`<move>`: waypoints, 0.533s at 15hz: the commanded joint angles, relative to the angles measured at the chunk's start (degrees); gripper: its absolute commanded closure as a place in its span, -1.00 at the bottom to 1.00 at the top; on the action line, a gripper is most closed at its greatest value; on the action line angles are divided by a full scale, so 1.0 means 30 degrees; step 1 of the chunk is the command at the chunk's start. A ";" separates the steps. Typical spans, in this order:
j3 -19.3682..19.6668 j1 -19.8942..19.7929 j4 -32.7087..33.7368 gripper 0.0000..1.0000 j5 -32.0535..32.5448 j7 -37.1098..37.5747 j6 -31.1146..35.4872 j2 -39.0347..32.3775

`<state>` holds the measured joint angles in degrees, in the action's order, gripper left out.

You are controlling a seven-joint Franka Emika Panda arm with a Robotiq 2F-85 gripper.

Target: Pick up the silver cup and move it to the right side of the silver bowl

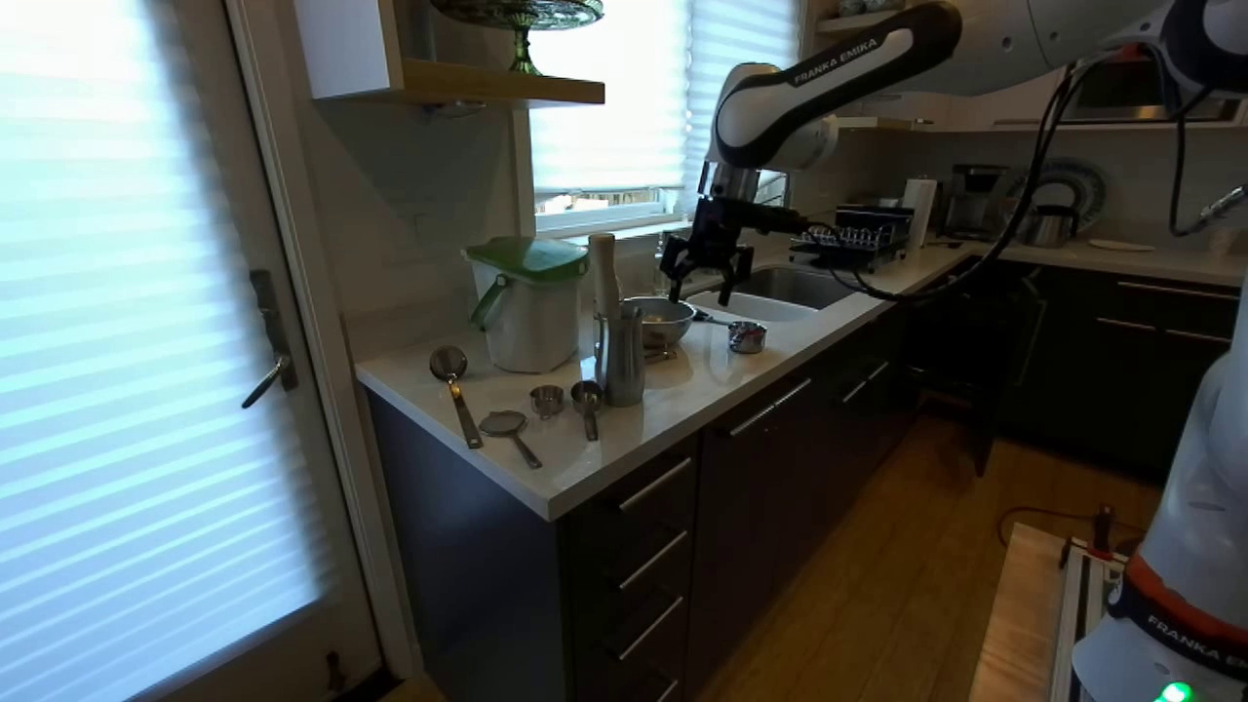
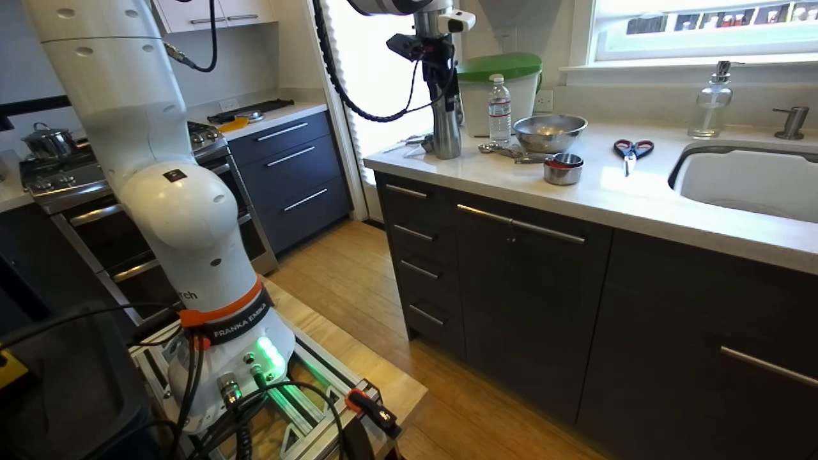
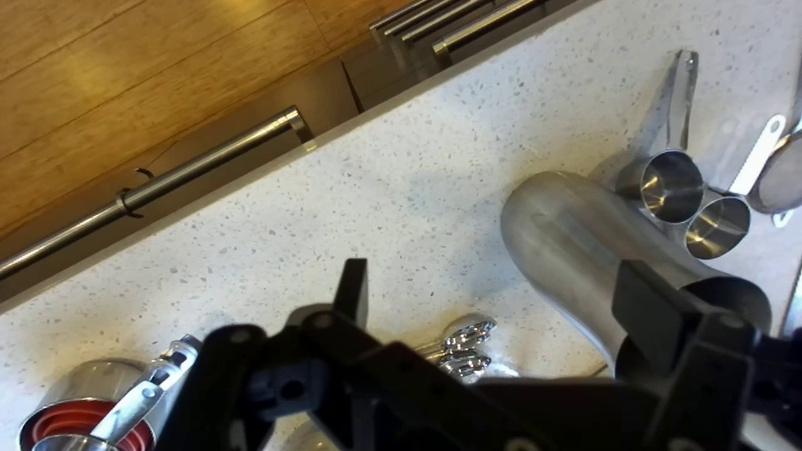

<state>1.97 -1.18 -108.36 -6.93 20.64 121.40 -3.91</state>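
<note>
Jaws stand wide apart, gripping nothing. I have the arm (image 1: 837,86) extended, gripper (image 1: 700,296) pointing down; the silver cup (image 3: 573,238) stands lower, to their side. Only the wrist view shows its mouth (image 3: 730,293).

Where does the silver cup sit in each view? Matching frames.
In an exterior view: silver cup at picture centre.
In an exterior view: silver cup above centre, slightly right.
In the wrist view: silver cup right of centre.
Shared landmark: stacked measuring cups, partly red.

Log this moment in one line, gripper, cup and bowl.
gripper: jaws apart, empty, above counter | silver cup: upright, ungrasped, left of silver bowl in both exterior views | move: not yet done
</note>
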 commanded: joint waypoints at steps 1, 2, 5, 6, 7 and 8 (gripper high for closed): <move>-0.0100 0.0180 0.0222 -1.00 -0.0269 0.1700 0.1133 -0.0670; -0.0111 0.0241 0.0370 -1.00 -0.0271 0.2300 0.1361 -0.0868; -0.0154 0.0424 0.0702 -1.00 -0.0179 0.3498 0.2249 -0.1418; -0.0149 0.0474 0.0780 -1.00 -0.0181 0.3789 0.2586 -0.1595; -0.0133 0.0524 0.0894 -1.00 -0.0167 0.4083 0.2855 -0.1767; -0.0116 0.0564 0.1032 -1.00 -0.0233 0.4364 0.3082 -0.1950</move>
<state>1.40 -0.03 -106.96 -6.94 30.79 128.79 -7.64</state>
